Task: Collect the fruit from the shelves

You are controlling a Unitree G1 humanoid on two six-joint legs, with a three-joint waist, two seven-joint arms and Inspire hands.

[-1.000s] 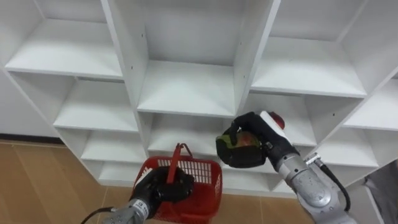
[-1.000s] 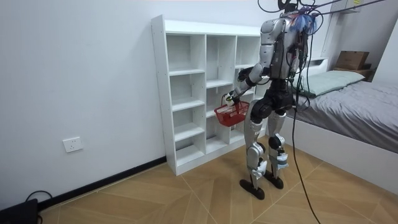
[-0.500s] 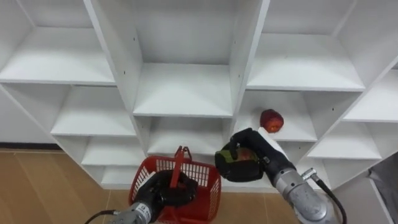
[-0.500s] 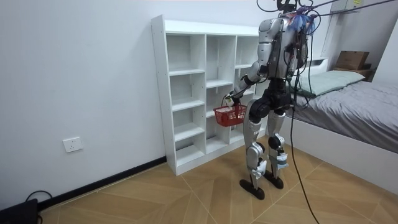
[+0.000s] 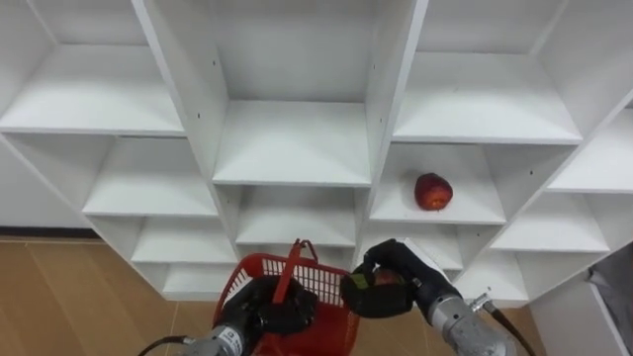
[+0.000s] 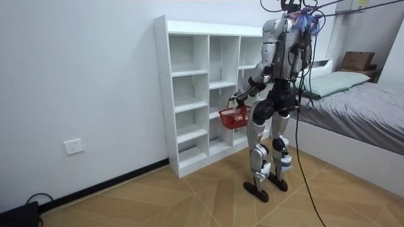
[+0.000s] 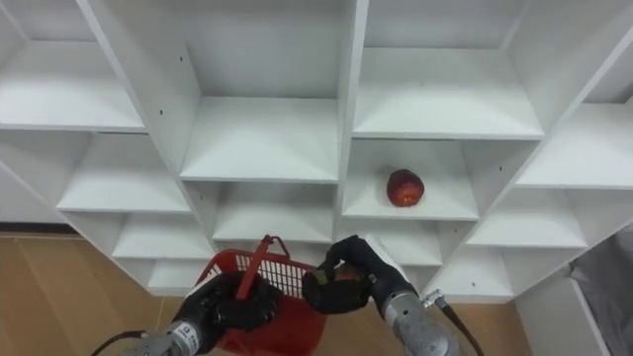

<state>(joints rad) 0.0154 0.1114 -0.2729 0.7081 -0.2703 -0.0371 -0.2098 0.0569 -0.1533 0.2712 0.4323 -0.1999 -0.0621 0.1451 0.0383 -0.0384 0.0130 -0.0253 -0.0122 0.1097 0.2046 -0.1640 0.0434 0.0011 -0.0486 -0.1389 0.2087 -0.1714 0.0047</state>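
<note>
Left hand (image 5: 265, 312): clenched round the raised handle (image 5: 289, 273) of the red basket (image 5: 322, 283), which hangs low in front of the closet (image 5: 293, 138).
Right hand (image 5: 394, 288): curled round a red-and-green fruit (image 5: 380, 280), held at the basket's right rim. I cannot tell whether fruit and rim touch.
Fruit on the shelf: a red apple (image 5: 432, 191) lies in a compartment of the right column. It sits near the middle of its board, apart from both side walls and back from the front edge.
Edges: the basket hangs before the middle column's lower shelves, and its right side ends at about the divider before the right column. The right hand is below the apple's board, outside the front edges.
Eye views: these give both grips, the held fruit and the apple's place on its board.
Room view: the robot stands upright facing the closet (image 6: 189, 94), with the basket (image 6: 234, 116) level with its hips, just off the closet's front.
Room to move: a bed (image 6: 360, 113) lies close behind the robot on the room view's right. The wood floor (image 6: 189, 195) stretches toward the room view's left, along the wall.
</note>
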